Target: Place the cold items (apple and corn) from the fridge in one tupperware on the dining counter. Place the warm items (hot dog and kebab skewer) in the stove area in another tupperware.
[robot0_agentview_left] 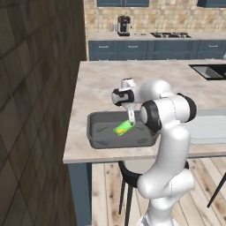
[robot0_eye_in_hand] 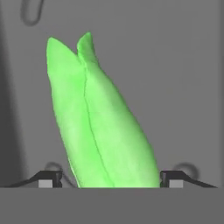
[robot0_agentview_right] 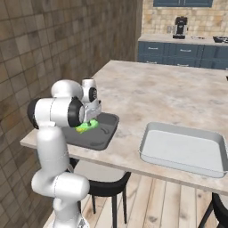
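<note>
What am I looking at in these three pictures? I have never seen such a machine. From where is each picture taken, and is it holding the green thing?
It is a computer-rendered kitchen. The white machine is a robot arm on a base that can drive. Two pictures come from cameras on that base, behind the arm to its left and right. The third comes from a camera on its hand, looking along the gripper.

On the stone counter stand a dark tupperware and a light grey tupperware. The green thing is a corn in its husk, lying in the dark one.

In the hand view the jaws stand apart on either side of the corn with a gap, so it seems released, not gripped.
</note>
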